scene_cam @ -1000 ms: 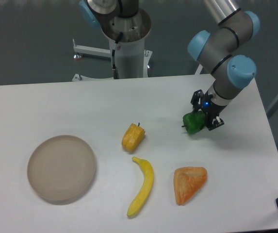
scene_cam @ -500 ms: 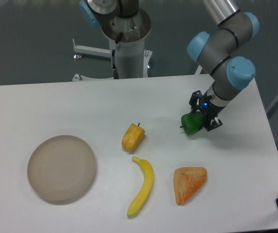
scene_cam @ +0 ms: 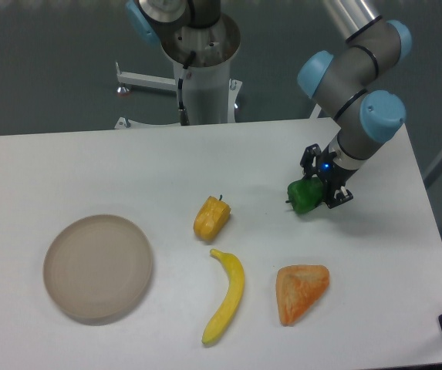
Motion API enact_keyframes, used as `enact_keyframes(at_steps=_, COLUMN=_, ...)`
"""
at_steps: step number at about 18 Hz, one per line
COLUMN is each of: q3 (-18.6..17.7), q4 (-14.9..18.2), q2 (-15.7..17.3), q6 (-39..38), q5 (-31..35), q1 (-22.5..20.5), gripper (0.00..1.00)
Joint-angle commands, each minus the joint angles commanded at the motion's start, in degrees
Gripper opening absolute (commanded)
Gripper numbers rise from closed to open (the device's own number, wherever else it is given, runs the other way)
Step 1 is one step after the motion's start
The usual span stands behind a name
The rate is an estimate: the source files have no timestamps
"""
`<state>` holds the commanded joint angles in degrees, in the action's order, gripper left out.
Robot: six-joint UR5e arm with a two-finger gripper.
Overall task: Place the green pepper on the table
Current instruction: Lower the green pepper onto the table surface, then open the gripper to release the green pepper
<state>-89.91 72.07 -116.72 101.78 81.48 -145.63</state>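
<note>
The green pepper (scene_cam: pixel 304 196) is a small glossy bright-green pepper at the right middle of the white table (scene_cam: pixel 74 169). My gripper (scene_cam: pixel 318 187) is shut on the green pepper, with its black fingers around the pepper's right side. The pepper sits low, at or just above the table surface; I cannot tell whether it touches. Its short dark stem points left.
A yellow-orange pepper (scene_cam: pixel 210 218) lies at the table's centre. A yellow banana (scene_cam: pixel 226 294) lies below it. An orange wedge-shaped piece (scene_cam: pixel 301 290) lies at the front right. A round beige plate (scene_cam: pixel 98 267) sits at the front left. The arm's base (scene_cam: pixel 203 62) stands behind the table.
The gripper with the green pepper has shifted slightly left over the second. Nothing else has moved.
</note>
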Motion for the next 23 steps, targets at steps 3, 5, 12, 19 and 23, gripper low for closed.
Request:
enact_keyframes(at_steps=3, q3=0.0, q4=0.0, q2=0.0, q6=0.0, q5=0.1, q1=0.0, gripper=0.4)
enact_keyframes(at_steps=5, q3=0.0, q4=0.0, q2=0.0, q6=0.0, q5=0.2, q1=0.1, gripper=0.41)
enact_keyframes(at_steps=12, q3=0.2, q4=0.0, q2=0.0, q6=0.1, q5=0.1, q1=-0.1, gripper=0.73)
enact_keyframes(at_steps=19, q3=1.1, q4=0.0, q2=0.3, q6=0.1, q5=0.1, q1=-0.4, gripper=0.96)
enact_keyframes(at_steps=23, q3=1.8, q4=-0.1, q2=0.8, q6=0.0, q5=0.7, q1=-0.2, gripper=1.0)
